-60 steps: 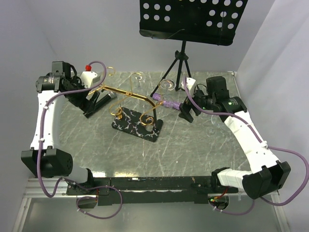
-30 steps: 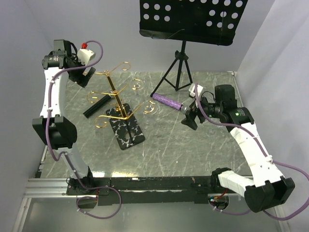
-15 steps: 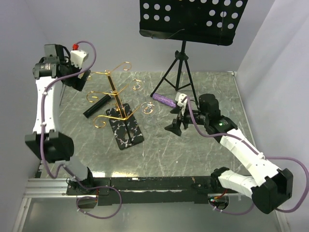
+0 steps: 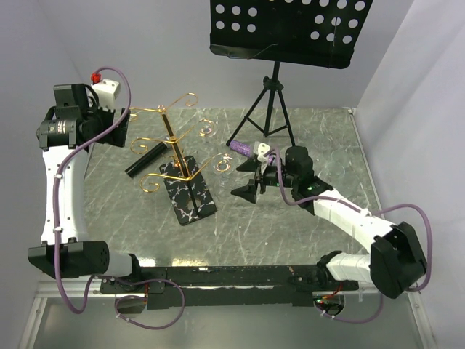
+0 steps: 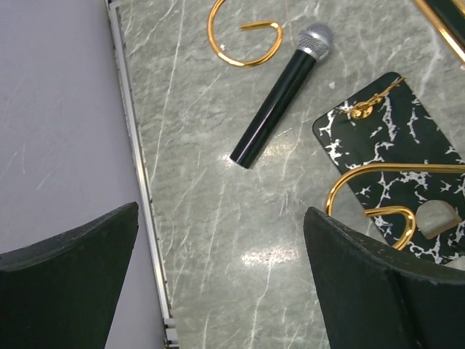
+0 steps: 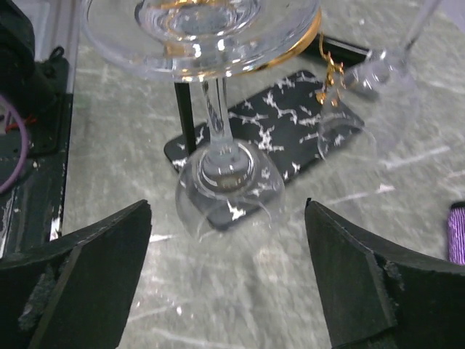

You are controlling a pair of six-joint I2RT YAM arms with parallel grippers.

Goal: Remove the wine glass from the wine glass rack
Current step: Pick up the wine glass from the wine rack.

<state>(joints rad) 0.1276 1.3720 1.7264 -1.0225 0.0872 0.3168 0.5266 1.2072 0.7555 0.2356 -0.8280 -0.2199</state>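
Since the previous frame our right tool (image 4: 243, 190) has advanced left to the wine glass rack (image 4: 174, 149); its fingers (image 6: 80, 262) stand apart, with the wine glass (image 6: 218, 145) just ahead of the gap, hanging inverted from a gold arm. We judge that closing on the stem comes next; the left tool (image 5: 218, 276), likewise apart, holds nothing.

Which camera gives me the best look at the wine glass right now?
Right wrist: the wine glass hangs upside down, with its stem and bowl clear. Top external shows only a faint glint of it. Left wrist shows none of it clearly.
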